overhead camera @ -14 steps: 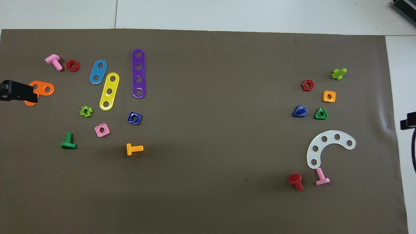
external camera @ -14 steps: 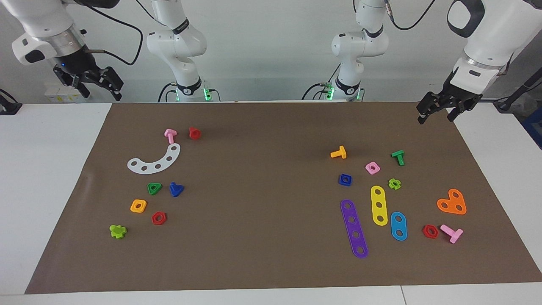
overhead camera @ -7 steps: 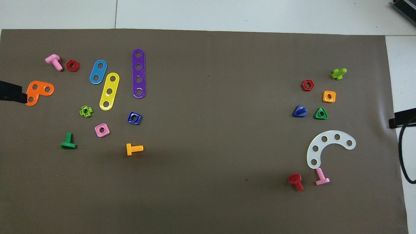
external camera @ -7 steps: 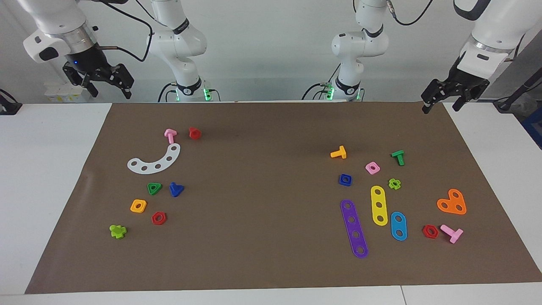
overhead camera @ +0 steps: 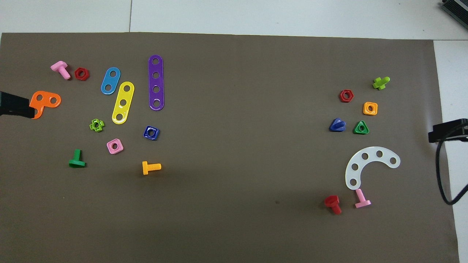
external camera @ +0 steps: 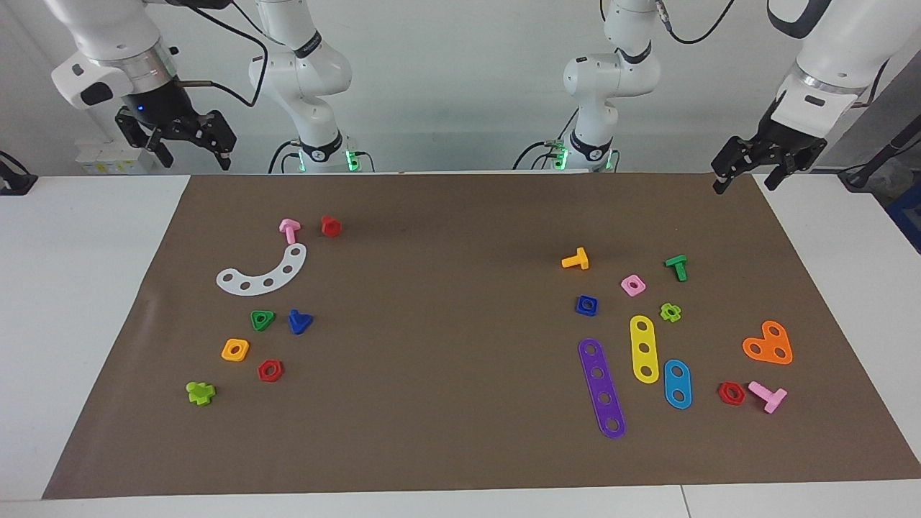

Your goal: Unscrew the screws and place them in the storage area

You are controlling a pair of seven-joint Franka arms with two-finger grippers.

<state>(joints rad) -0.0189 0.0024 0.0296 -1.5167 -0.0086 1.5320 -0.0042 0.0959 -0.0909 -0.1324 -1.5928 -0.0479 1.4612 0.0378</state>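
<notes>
The dark-blue triangular-headed screw (external camera: 299, 321) lies loose on the brown mat, beside the green triangular nut (external camera: 262, 319) in the storage area (external camera: 216, 316). The white curved strip (external camera: 265, 272), orange square nut (external camera: 235, 350) and red hexagonal nut (external camera: 270, 370) lie around it. The screw also shows in the overhead view (overhead camera: 336, 125). My right gripper (external camera: 196, 160) is open and empty, raised over the middle of the mat's side edge at the right arm's end. My left gripper (external camera: 743, 183) is open and empty, raised over the middle of the mat's side edge at the left arm's end.
Pink (external camera: 289, 230), red (external camera: 331, 226) and lime (external camera: 200, 392) bolts lie around the storage area. At the left arm's end lie purple (external camera: 601, 388), yellow (external camera: 644, 348) and light-blue (external camera: 677, 383) strips, an orange heart (external camera: 769, 344), a dark-blue square nut (external camera: 587, 305) and more bolts and nuts.
My right gripper has moved in toward the mat. My left gripper has risen and drawn back off the orange heart. No part on the mat has moved.
</notes>
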